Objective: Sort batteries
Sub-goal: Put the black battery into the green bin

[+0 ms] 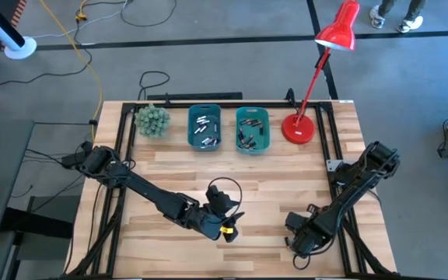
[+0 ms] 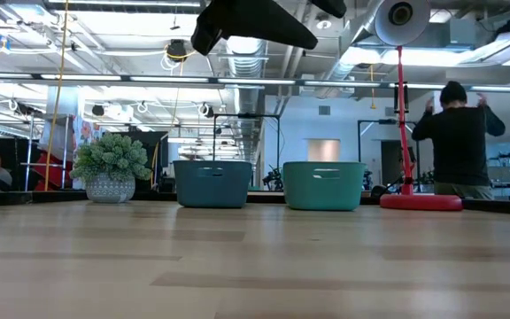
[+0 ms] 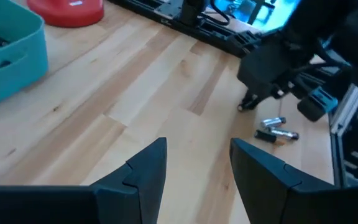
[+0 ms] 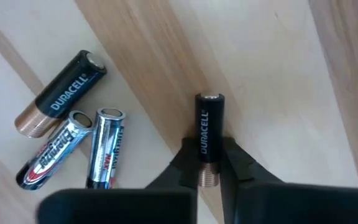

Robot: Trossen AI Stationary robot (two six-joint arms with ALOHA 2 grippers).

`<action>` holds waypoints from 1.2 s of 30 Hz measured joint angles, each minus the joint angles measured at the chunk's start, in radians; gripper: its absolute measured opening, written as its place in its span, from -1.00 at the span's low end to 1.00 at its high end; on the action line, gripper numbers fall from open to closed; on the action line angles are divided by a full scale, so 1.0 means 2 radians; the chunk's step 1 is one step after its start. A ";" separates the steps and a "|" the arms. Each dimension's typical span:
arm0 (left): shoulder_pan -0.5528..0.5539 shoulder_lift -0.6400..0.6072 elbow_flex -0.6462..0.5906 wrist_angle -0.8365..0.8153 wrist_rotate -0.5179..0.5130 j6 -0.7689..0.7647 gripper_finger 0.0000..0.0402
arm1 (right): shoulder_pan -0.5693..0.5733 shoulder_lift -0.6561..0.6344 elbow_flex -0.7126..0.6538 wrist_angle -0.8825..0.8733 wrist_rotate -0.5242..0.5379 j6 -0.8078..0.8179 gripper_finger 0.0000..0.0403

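Observation:
Near the table's front right, my right gripper (image 1: 300,237) points down, shut on a black and copper battery (image 4: 209,134) that lies on the wood. Beside it lie three loose batteries: another black and copper one (image 4: 61,93) and two silver ones (image 4: 104,146). The left wrist view shows these loose batteries (image 3: 276,129) past my right gripper (image 3: 248,104). My left gripper (image 1: 230,225) hovers open over the table's front middle with nothing between its fingers (image 3: 151,165). Two teal bins (image 1: 204,128) (image 1: 253,130) at the far side hold several batteries. My right gripper pinches the battery between its two fingers (image 4: 188,163), near its copper end (image 4: 208,175). The fingers come from above, pointing down, and lie across the battery. The battery lies flat on the table, its black end sticking out beyond the fingers.
A potted plant (image 1: 152,120) stands left of the bins and a red desk lamp (image 1: 299,128) right of them. A black frame (image 1: 333,148) runs along the table's edges. A person (image 2: 460,142) stands in the room beyond the table. Bare wood lies between bins and grippers.

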 joint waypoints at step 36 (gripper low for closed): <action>0.094 -0.319 -0.438 0.195 0.216 0.142 -0.15 | -0.329 -0.089 0.152 -0.065 0.078 -0.235 -0.89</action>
